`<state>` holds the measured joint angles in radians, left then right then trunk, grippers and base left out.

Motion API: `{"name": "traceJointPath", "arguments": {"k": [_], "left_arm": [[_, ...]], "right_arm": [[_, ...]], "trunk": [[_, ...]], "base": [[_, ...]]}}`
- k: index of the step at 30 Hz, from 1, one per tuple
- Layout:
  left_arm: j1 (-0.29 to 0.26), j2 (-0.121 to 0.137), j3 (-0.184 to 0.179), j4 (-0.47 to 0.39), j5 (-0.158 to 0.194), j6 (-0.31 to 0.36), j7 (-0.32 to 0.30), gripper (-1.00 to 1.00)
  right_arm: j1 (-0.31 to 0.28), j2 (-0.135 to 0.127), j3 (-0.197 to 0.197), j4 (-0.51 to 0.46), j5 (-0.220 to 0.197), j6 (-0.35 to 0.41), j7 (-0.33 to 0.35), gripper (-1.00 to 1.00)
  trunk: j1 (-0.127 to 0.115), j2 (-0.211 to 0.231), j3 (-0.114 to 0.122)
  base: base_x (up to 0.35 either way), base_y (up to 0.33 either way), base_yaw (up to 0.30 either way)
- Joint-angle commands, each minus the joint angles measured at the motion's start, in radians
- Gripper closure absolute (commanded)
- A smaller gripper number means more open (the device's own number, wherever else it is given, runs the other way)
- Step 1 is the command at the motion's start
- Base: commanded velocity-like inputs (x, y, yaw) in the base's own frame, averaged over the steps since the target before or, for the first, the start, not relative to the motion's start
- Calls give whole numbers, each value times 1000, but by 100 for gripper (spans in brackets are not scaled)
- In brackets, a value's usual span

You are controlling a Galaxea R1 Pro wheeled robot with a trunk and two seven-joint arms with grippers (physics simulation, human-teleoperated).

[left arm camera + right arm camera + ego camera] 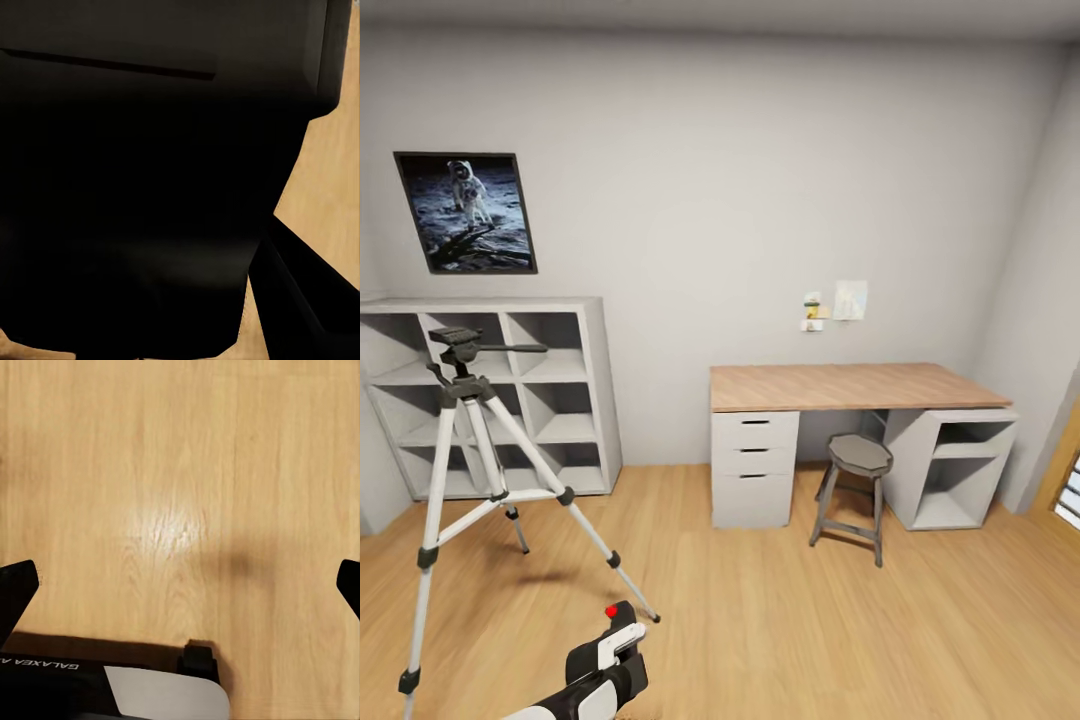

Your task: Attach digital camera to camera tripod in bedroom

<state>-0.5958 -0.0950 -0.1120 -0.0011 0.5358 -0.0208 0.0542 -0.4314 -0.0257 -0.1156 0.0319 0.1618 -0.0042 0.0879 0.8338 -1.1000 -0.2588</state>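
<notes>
The camera tripod (470,470) stands on the wood floor at the left, in front of the white cube shelf (565,395). Its dark grey head and pan handle (465,345) are bare. My left gripper (612,642) is low at the bottom of the head view, just left of the tripod's right foot. Seen from the left wrist, a big black boxy body, the digital camera (150,172), sits right against the lens, with one dark finger (307,292) beside it. My right gripper (180,585) hangs open over bare floor, its tips far apart.
An astronaut picture (465,212) hangs above the shelf. A wood-topped desk (850,385) with white drawers stands against the back wall, with a grey stool (855,480) tucked in front. Open plank floor (780,620) lies between me and the desk.
</notes>
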Motion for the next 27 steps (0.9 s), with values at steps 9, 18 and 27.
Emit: {"name": "traceJointPath", "arguments": {"k": [9,18,27], "left_arm": [[-1,14,-9,1,8,-2,3,100],[-1,24,-9,1,9,-2,3,100],[-1,29,-9,1,9,-2,3,100]], "right_arm": [[-1,0,-9,2,10,0,2,-100],[-1,0,-9,2,10,1,2,-100],[-1,0,-9,2,10,1,3,-100]], "trunk": [[0,-1,-1],[0,-1,-1],[0,-1,-1]], "base": [[0,0,300],[0,0,300],[0,0,300]]}}
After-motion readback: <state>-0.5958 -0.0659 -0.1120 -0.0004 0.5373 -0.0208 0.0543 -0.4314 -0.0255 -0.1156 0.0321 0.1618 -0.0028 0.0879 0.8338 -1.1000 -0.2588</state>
